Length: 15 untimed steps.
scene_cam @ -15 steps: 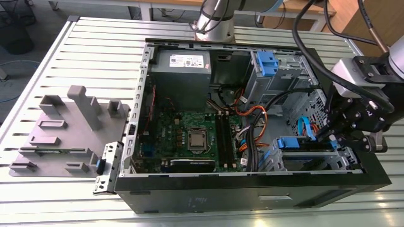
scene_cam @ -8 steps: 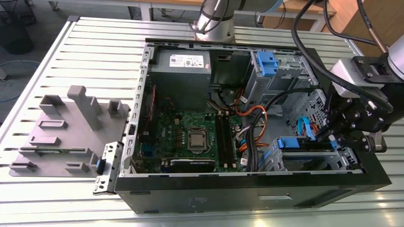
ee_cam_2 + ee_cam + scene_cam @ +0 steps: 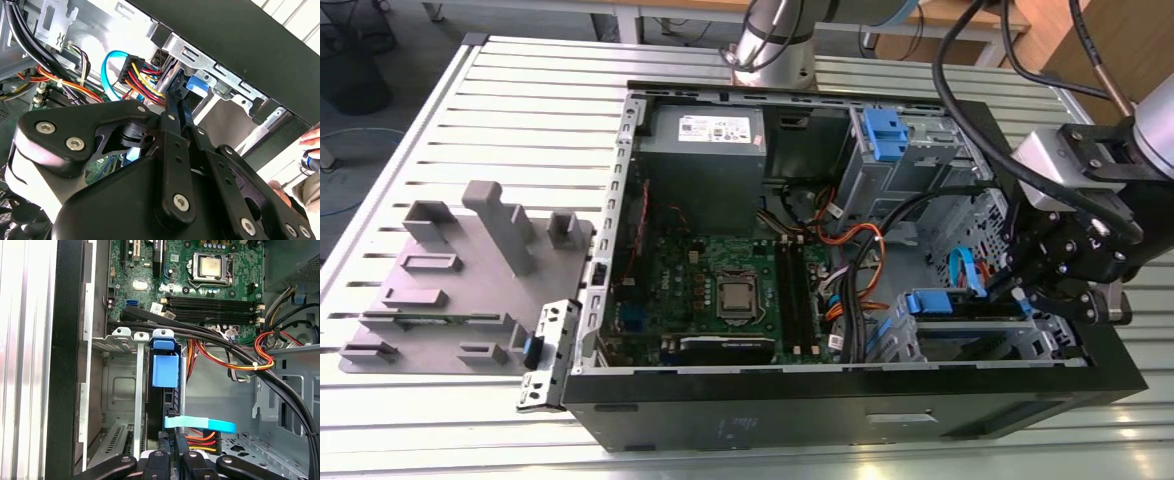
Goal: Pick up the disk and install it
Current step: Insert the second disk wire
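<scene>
Gripper [image 3: 177,102] sits closest, jaws drawn nearly together, seemingly pinching the disk [image 3: 165,402], which stands on edge in the drive cage [image 3: 120,390] at the exterior view's right. Installing, I'd say; seating needs a straight push clear of cables [image 3: 225,355].

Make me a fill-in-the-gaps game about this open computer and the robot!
The circuit board inside the computer case is coloured ___.
The disk sitting in its bay has a plastic tab coloured ___.
In the exterior view, the grey holder block stands at the case's ___.
In that view, the pincer hangs at the case's ___ end.
Missing words: green, blue, left, right.
</scene>
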Each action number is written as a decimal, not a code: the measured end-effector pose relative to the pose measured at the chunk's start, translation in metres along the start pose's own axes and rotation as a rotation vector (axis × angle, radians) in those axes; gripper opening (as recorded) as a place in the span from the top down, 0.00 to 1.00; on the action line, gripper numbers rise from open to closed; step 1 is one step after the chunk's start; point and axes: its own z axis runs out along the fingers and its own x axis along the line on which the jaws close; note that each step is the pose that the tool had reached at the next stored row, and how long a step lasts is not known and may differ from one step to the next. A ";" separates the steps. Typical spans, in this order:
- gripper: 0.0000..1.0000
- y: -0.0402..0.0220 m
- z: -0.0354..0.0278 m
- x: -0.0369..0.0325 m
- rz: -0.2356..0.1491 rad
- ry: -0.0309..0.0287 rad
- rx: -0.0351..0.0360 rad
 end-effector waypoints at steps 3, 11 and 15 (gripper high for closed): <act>0.84 0.0000 0.0000 0.0000 0.000 0.0001 0.0000; 0.84 -0.0001 0.0019 0.0001 0.000 0.0004 0.0000; 0.84 -0.0001 0.0022 0.0001 0.000 0.0000 0.0000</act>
